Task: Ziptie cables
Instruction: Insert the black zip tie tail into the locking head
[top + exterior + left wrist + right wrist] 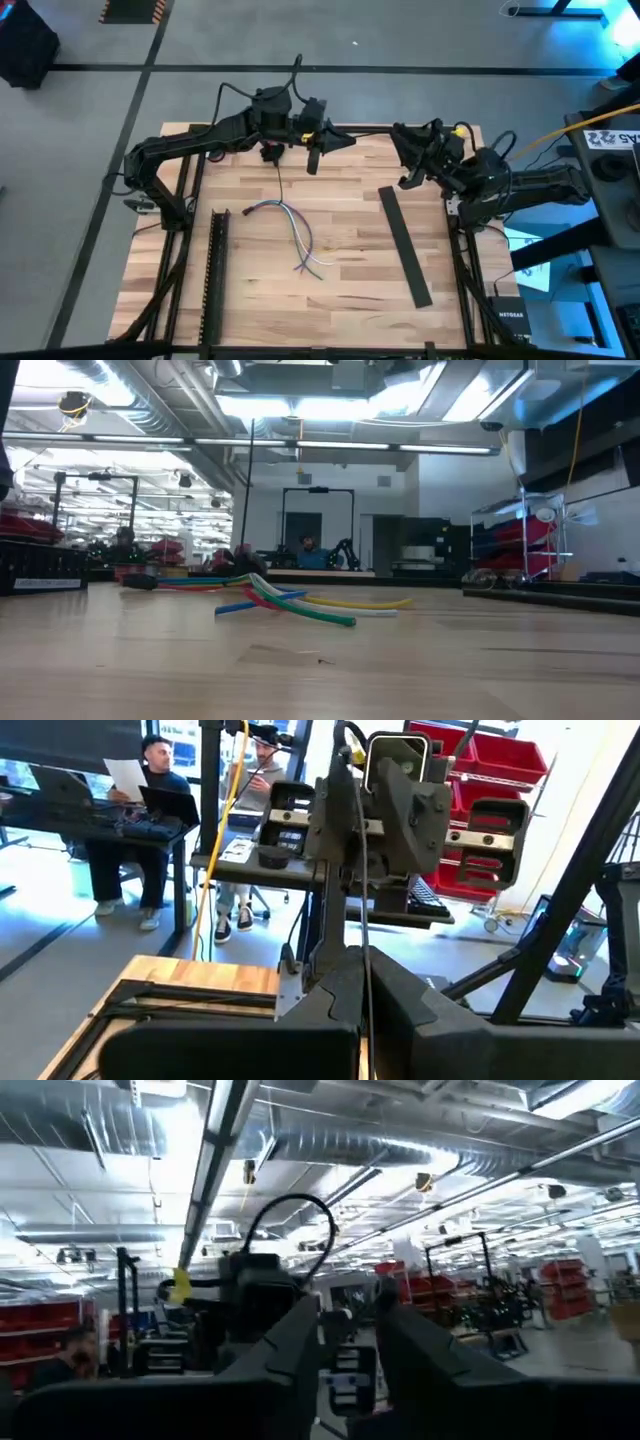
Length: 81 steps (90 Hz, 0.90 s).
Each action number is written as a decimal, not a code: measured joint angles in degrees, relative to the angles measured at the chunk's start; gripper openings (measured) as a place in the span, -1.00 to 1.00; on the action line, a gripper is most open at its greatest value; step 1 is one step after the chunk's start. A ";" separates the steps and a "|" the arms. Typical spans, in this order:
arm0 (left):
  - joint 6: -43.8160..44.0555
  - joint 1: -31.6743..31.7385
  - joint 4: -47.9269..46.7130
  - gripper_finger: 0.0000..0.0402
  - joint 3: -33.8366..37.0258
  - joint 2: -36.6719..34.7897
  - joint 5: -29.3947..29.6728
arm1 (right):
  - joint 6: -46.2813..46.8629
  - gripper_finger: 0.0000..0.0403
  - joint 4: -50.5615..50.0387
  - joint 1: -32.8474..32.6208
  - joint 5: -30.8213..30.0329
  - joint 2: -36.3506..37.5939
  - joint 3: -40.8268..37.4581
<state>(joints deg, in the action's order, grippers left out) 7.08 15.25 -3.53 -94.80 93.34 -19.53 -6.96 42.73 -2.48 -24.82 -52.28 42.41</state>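
The cables lie loose on the wooden table a little left of its middle. In the low view the cables show as curved green, blue, red, yellow and white wires. My left gripper hangs high over the table's far edge, pointing toward the right arm, shut on a thin dark zip tie. In the low view the zip tie stands upright, and its lower end comes down behind the cables' left end. My right gripper is raised at the far right, open, with nothing between its fingers. My left gripper has the zip tie pinched between its two fingers. The fingers lie level and across the strip, coming from the table's left. The strip rises upright above the fingers. The fingers hide the place of contact itself.
A long flat black bar lies slantwise on the table's right half. A black perforated rail runs along the left side. People sit at a desk beyond the table. Bare wood lies between the cables and the near edge.
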 joint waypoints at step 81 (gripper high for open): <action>-39.06 0.10 -44.04 -0.26 -17.85 -0.35 12.00 | 1.12 -1.00 -53.31 4.43 -2.07 -3.21 25.18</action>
<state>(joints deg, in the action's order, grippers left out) -31.98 15.36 -47.57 -112.65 92.99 -7.53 -5.84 -10.59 1.95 -26.89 -55.50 67.59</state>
